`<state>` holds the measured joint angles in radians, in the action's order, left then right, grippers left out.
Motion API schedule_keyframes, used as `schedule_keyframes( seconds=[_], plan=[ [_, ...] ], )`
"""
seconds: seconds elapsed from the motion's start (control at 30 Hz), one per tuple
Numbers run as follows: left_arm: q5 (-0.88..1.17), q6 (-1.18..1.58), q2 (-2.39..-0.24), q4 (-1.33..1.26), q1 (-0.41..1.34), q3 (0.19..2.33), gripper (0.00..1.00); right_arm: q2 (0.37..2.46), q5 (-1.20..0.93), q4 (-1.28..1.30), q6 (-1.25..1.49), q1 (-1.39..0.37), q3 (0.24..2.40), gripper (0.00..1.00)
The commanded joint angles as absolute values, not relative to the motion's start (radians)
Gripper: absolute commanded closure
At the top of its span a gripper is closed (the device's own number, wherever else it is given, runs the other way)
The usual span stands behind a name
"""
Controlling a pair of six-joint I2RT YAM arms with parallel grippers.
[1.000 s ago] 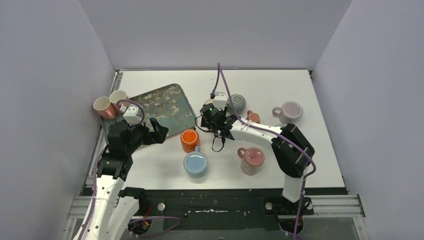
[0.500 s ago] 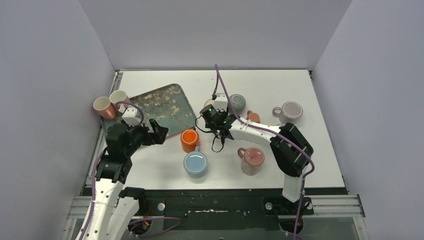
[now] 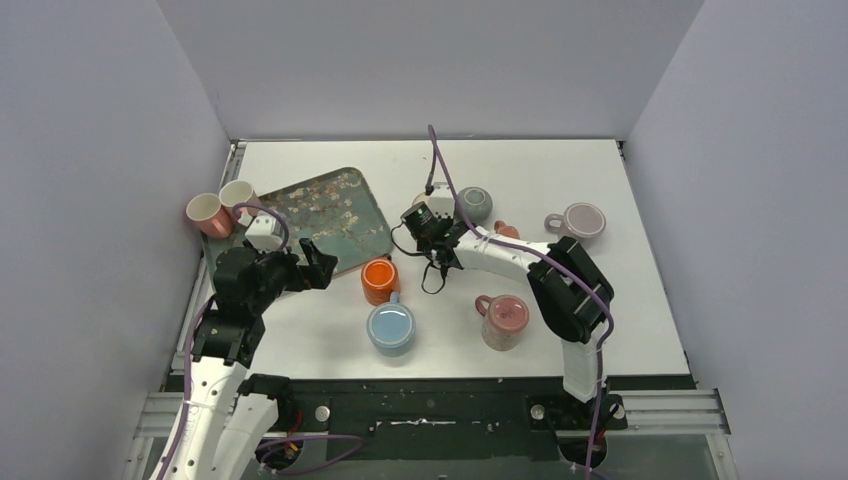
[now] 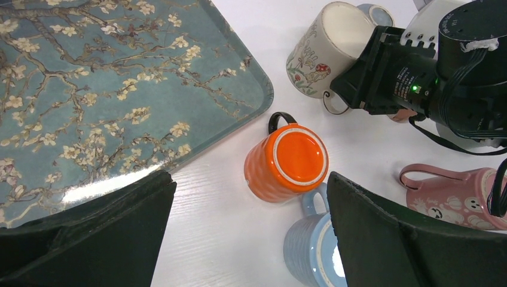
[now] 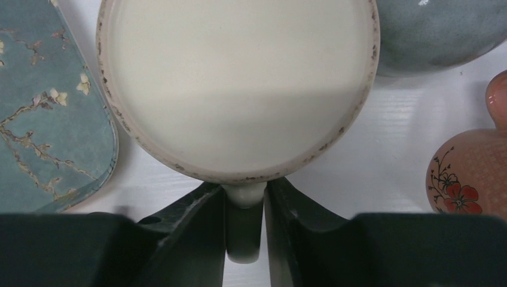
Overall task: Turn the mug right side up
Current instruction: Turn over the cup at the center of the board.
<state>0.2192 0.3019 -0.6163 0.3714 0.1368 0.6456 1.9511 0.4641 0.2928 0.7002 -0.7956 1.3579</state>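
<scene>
The mug is a cream one with a flower print (image 4: 317, 51), standing bottom up on the white table beside the tray's corner. Its flat cream base (image 5: 239, 89) fills the right wrist view. My right gripper (image 5: 244, 221) is shut on its handle (image 5: 244, 242), with a finger pressed against each side. In the top view the right gripper (image 3: 425, 222) covers most of the mug. My left gripper (image 4: 251, 239) hangs open above the table, left of an upside-down orange mug (image 4: 287, 161), holding nothing.
A blue blossom tray (image 3: 330, 215) lies at the left. A grey-blue mug (image 5: 442, 36) and a small pink flowered mug (image 5: 472, 173) sit close right of the cream one. In front are a blue mug (image 3: 391, 327) and a pink mug (image 3: 503, 320). A mauve mug (image 3: 582, 222) stands far right; two cups (image 3: 205, 213) are on the tray's left end.
The right gripper has moved slightly back and left to the cream mug and its fingers have closed on the handle. The left arm has barely moved.
</scene>
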Motion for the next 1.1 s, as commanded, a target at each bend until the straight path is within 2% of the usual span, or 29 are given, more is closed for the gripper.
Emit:
schedule_keyframes(
  seconds=[0.0, 0.13, 0.27, 0.43, 0.63, 1.07],
  plan=[
    [0.219, 0.281, -0.611, 0.347, 0.142, 0.655, 0.03, 1.935, 0.490, 0.241, 0.662, -0.787, 1.384, 0.78],
    [0.220, 0.281, -0.611, 0.347, 0.144, 0.654, 0.03, 1.927, 0.466, 0.214, 0.638, -0.792, 1.374, 0.91],
    [0.194, 0.275, -0.611, 0.360, 0.143, 0.662, 0.03, 1.898, 0.437, 0.170, 0.622, -0.798, 1.344, 1.00],
    [0.167, 0.272, -0.612, 0.371, 0.143, 0.667, 0.03, 1.820, 0.415, 0.084, 0.594, -0.799, 1.276, 1.00],
    [0.033, 0.286, -0.614, 0.418, 0.144, 0.691, 0.03, 1.703, 0.397, -0.027, 0.577, -0.802, 1.182, 1.00],
    [0.075, 0.343, -0.627, 0.391, 0.144, 0.698, 0.04, 1.473, 0.250, -0.195, 0.620, -0.802, 1.007, 1.00]
  ],
)
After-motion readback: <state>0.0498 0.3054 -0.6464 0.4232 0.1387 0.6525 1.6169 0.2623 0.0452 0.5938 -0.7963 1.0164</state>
